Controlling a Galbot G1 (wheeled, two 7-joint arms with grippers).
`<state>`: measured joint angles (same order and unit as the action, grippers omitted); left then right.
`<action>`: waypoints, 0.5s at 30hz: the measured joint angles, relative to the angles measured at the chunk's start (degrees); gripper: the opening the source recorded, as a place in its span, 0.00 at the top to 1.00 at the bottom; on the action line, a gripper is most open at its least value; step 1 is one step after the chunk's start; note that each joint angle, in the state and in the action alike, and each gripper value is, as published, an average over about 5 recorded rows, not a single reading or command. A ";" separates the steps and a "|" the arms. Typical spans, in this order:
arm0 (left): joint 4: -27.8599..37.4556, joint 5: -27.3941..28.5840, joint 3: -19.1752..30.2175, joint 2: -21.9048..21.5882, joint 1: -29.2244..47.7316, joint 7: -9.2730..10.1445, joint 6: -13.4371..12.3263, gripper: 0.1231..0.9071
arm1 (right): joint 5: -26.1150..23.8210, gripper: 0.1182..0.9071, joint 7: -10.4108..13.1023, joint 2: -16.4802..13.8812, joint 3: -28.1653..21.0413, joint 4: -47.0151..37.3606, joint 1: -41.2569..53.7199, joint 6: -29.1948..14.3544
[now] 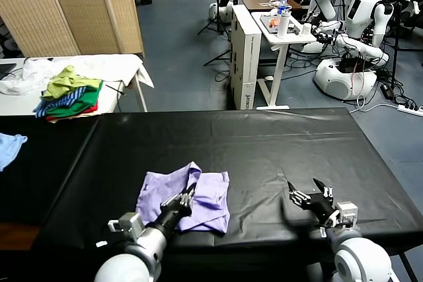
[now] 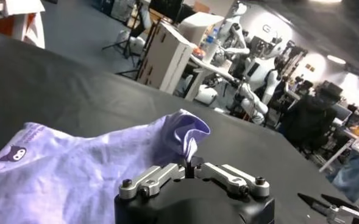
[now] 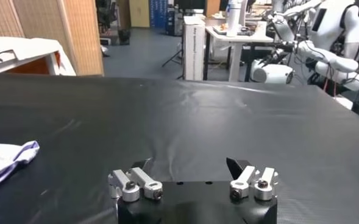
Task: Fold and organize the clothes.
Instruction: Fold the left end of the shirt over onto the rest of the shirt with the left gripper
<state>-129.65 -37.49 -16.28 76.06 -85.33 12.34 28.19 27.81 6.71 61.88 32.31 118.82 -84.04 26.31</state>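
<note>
Lavender T-shirt (image 1: 188, 197) lies bunched under the left gripper (image 1: 184, 201), fingers pinching its fabric, while the right gripper (image 1: 306, 195) hangs released, well apart.

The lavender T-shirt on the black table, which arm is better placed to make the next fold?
Probably the left. The left gripper is shut on the lavender T-shirt, pinching a raised fold, while the right gripper hovers open over bare black table, apart from the shirt.
</note>
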 joint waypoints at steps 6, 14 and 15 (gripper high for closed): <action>1.67 2.64 1.23 1.05 0.37 -1.02 -0.74 0.93 | -0.13 0.00 0.03 0.06 -0.08 0.03 0.46 0.11; 3.65 4.34 2.59 1.99 0.99 -1.17 -1.07 0.93 | -0.86 0.00 -0.02 0.14 -1.09 0.04 1.23 0.14; 3.87 4.70 2.81 2.10 1.01 -1.16 -1.13 0.93 | -0.91 0.00 -0.07 0.12 -1.33 0.03 1.43 0.15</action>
<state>-125.77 -32.80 -13.47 78.16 -84.32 11.18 27.06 26.90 6.64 62.00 30.98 118.85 -82.61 26.46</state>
